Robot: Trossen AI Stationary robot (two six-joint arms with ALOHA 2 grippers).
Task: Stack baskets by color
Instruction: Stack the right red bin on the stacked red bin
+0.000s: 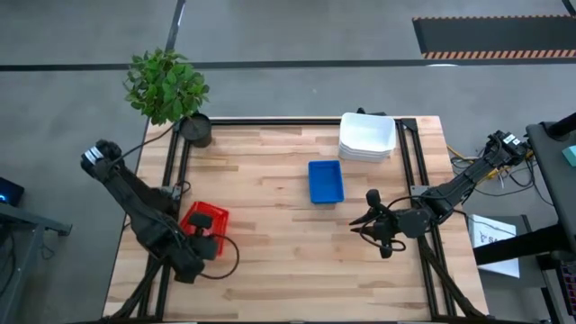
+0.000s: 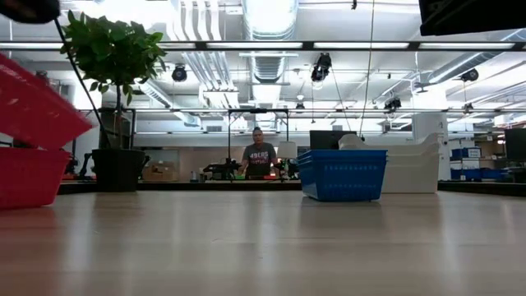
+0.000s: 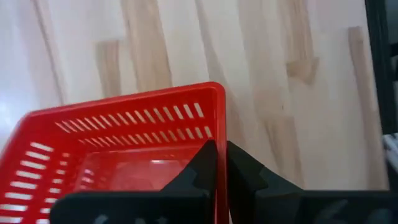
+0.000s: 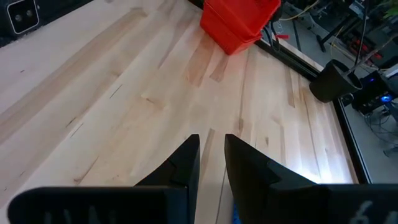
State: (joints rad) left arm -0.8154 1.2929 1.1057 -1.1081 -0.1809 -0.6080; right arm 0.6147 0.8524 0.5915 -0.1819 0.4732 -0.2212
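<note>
Left gripper (image 3: pixel 221 163) pinches a red slotted plastic basket's (image 3: pixel 130 134) end wall.
Its fingers are clamped on the rim, tilting that basket over another red one; how many lie beneath is hidden. Right gripper (image 4: pixel 212 155) hovers narrowly parted, empty, over bare wooden table (image 1: pixel 270 261). Beyond its fingertips stand the red baskets and the potted plant (image 1: pixel 166 88).

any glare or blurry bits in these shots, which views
Low view: ceiling lights blow out to white, the near table is soft, and the tilted red basket at the edge is blurred. Left wrist view: the wood washes out pale on one side, and the left gripper is soft. Right wrist view: a bright glare patch lies on the wood beside the right gripper. High view: evenly lit.
</note>
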